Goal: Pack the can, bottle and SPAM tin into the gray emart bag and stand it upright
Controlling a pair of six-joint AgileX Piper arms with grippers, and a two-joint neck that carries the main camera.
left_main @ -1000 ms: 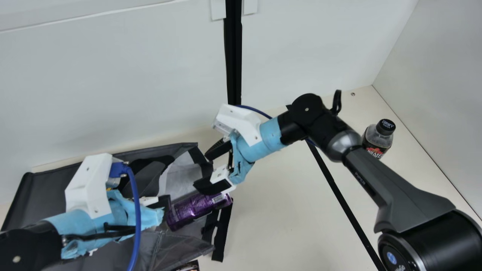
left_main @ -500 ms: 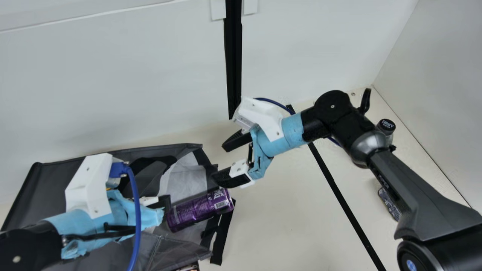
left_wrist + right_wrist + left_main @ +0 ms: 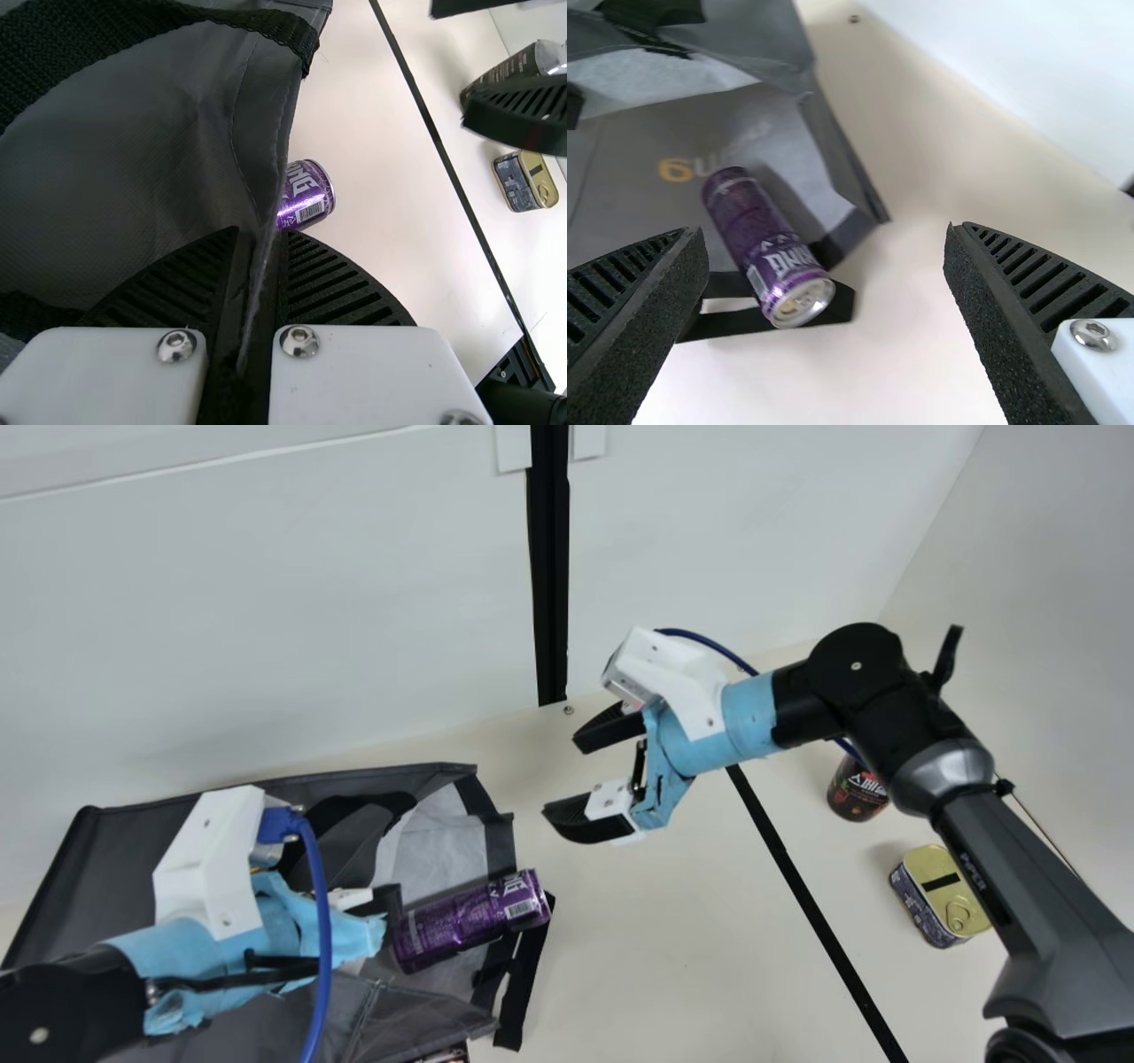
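One can (image 3: 471, 919) across bag edge (image 3: 500, 849), right claw (image 3: 567, 778) apart

gray bag (image 3: 115, 868): on side, mouth open | can (image 3: 474, 919): purple, lying in mouth – end out | bottle (image 3: 857, 790): dark, upr. on tbl | SPAM tin (image 3: 930, 893): blue/gold, lid up – nr bottle

From the neck, the main view looks down at a slant on the table (image 3: 673, 957) and wall (image 3: 266, 602), the left wrist view peers from close against the gray emart bag (image 3: 106, 859) across toward the SPAM tin (image 3: 935, 895), and the right wrist view, farther off, faces the bag's mouth, all three sharing the purple can (image 3: 469, 919).
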